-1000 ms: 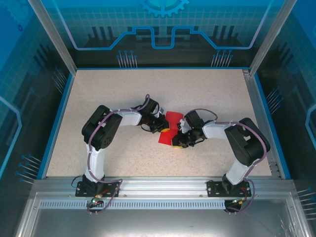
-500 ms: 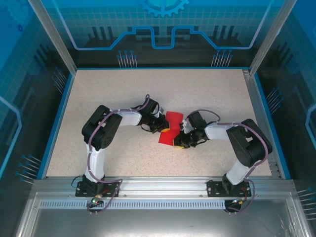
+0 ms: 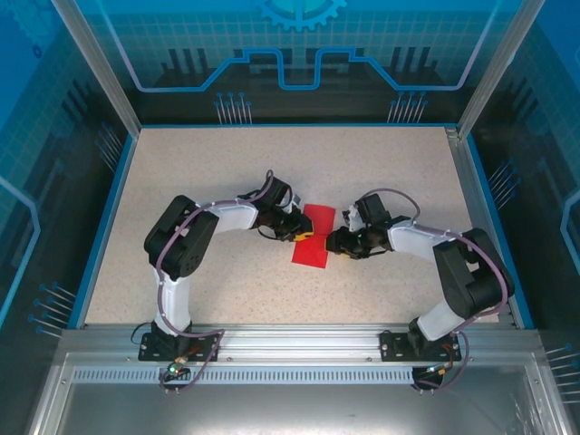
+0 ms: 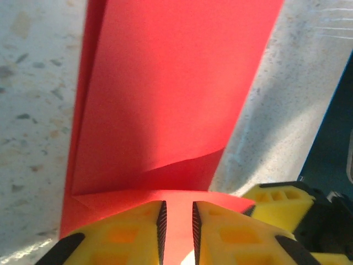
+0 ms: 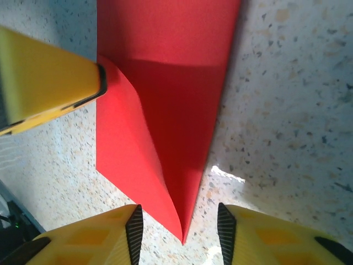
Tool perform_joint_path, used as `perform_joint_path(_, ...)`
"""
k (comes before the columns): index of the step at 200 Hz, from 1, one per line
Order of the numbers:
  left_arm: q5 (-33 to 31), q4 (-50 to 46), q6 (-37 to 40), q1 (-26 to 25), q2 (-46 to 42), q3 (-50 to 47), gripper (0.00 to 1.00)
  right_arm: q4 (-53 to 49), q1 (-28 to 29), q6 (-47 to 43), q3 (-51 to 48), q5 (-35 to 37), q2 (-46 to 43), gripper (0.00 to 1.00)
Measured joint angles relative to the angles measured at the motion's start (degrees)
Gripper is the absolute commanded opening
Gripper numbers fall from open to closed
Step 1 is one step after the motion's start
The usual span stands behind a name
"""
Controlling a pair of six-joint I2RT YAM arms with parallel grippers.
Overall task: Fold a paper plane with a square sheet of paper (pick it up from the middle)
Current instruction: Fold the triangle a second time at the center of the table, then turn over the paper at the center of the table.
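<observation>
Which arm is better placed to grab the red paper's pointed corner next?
Probably right: the right tool stands open astride the red paper's pointed corner; the left tool sits at its opposite side.

1. Plain bright red all over the square sheet of paper [image 3: 314, 237], with no print; a deeper red in the shaded folds.
2. Yellow on the left gripper [image 4: 176, 226], with black along the inner pads [image 4: 161, 226].
3. Same yellow with black pads on the right gripper [image 5: 177, 229].
4. Beige with fine dark and grey speckles across the table [image 3: 227, 172].
5. Black joints and white links on the left arm [image 3: 186, 237] and right arm [image 3: 467, 272]; purple on the cables [image 3: 164, 294].
6. Blue on the border [image 3: 108, 217] at 9 o'clock.
7. Translucent blue on the walls [image 3: 299, 54] at 12 o'clock, patterned with a pale grid, cyan outlines and a gear emblem [image 3: 299, 9].
8. Silver-grey on the metal frame [image 3: 299, 340] at 6 o'clock.
</observation>
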Motion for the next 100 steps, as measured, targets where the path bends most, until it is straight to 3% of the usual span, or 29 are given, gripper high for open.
perform_joint_path(100, 0.1, -0.9, 1.3, 0.0, -0.9, 0.9, 0.16, 4.8, -0.2, 3.4, 0.7, -2.1, 5.0, 0.38)
